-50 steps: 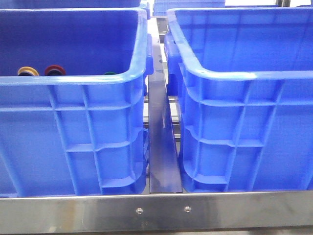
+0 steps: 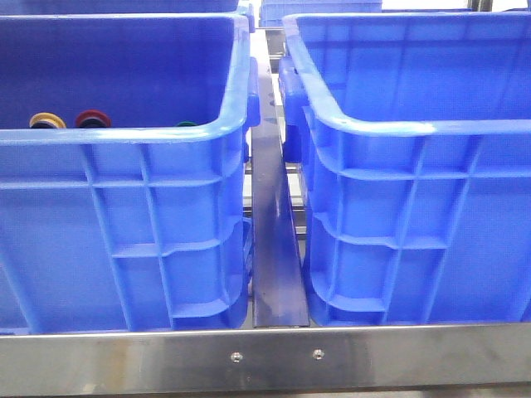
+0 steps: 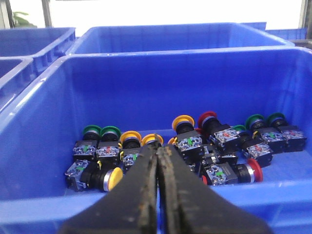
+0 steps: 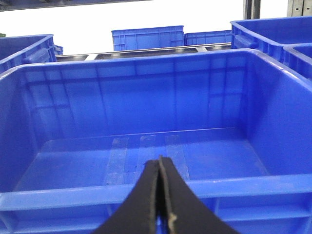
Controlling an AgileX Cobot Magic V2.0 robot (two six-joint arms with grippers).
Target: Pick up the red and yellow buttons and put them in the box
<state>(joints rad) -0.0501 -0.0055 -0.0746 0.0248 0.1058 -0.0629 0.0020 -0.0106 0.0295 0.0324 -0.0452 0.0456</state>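
Note:
Several push buttons lie in a heap on the floor of the left blue crate (image 3: 39, 161). Among them are a red button (image 3: 207, 118) and a yellow button (image 3: 183, 122), and a second yellow one (image 3: 113, 179) lies on its side. My left gripper (image 3: 158, 146) hovers outside that crate's near wall, shut and holding nothing. In the front view only a yellow cap, a red cap and a green cap peek over the rim. The box (image 4: 73, 197), the right crate (image 2: 415, 128), holds nothing. My right gripper (image 4: 160, 158) sits shut and bare before its near rim.
Green buttons (image 3: 91, 130) lie mixed in with the others, and one green cap (image 2: 187, 124) shows in the front view. A steel rail (image 2: 274, 249) runs between the two crates and a steel bar (image 2: 274, 356) crosses the front. More blue crates (image 4: 146, 36) stand behind.

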